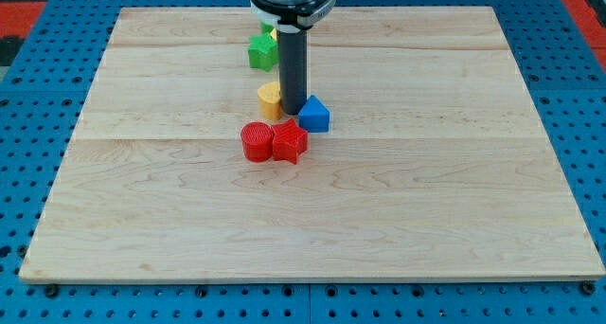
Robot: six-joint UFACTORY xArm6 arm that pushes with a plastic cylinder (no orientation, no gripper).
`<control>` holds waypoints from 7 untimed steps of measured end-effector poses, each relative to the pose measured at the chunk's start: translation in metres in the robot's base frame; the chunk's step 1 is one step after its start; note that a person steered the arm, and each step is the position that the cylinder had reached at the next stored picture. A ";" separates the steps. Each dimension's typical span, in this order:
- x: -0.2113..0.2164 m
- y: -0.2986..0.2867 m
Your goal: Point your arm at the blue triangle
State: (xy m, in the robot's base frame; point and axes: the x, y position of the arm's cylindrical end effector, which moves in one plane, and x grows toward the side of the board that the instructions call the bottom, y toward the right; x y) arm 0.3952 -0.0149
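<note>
**A:** Wooden board (312, 210) is lying on a blue perforated bench, pale planks running across the view. What is sitting on it?

**B:** A small cluster near the middle, slightly toward the view's top. The blue triangle (314, 115) is resting there, and the red cylinder (256, 141) and the red star-like block (290, 143) are sitting just below it, touching each other. A yellow block (270, 99), shape unclear because the rod is covering part of it, is lying to the view's left of the blue one. The green block (261, 50) is sitting further toward the view's top, with a sliver of another yellow piece (270, 27) peeking out beside the arm.

**A:** And where is the rod standing?

**B:** The rod is coming down upright, and my tip (292, 113) is resting between the yellow block and the blue triangle. It is looking as though it is touching the triangle's left face, or just beside it; I cannot tell which.

**A:** So which way is the target lying?

**B:** Directly to the view's right of my tip, right next to it. I am judging that almost no travel is needed, only a slight nudge rightward at most.

**A:** Any claw to report?

**B:** None is showing; the arm is ending in a plain rod, so nothing is opening or holding.

**A:** Risk?

**B:** Pushing further is likely to shove the triangle away.
</note>
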 end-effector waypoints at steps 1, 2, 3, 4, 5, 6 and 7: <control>-0.028 -0.005; -0.028 -0.028; 0.006 -0.031; -0.023 -0.015; -0.047 0.047; 0.035 0.111; 0.101 0.099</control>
State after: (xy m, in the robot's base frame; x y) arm 0.4964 0.0839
